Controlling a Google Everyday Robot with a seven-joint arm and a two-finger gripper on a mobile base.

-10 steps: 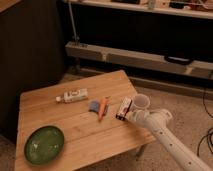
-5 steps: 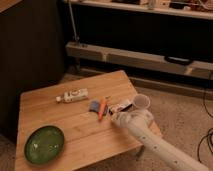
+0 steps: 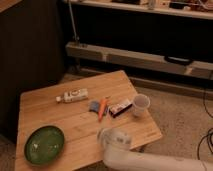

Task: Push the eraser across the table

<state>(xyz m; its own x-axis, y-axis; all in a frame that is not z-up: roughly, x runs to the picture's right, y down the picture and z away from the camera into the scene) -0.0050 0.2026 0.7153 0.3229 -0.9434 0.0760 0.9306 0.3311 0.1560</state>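
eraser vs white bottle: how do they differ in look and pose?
The eraser is dark with white and reddish marks; the bottle is mostly white. The eraser is shorter than the bottle. The eraser lies beside the cup; the bottle lies further left in view. Both lie flat on the table. The gripper, shut, is near the front edge, touching neither.

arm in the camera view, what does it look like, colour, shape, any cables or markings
The arm is a thick, smooth white tube with a bulbous rounded casing at its end. No cables or markings show on it. The hand is at that end, above the front edge of the table, right of the green plate. It looks as pale as the arm, and its details are hidden.
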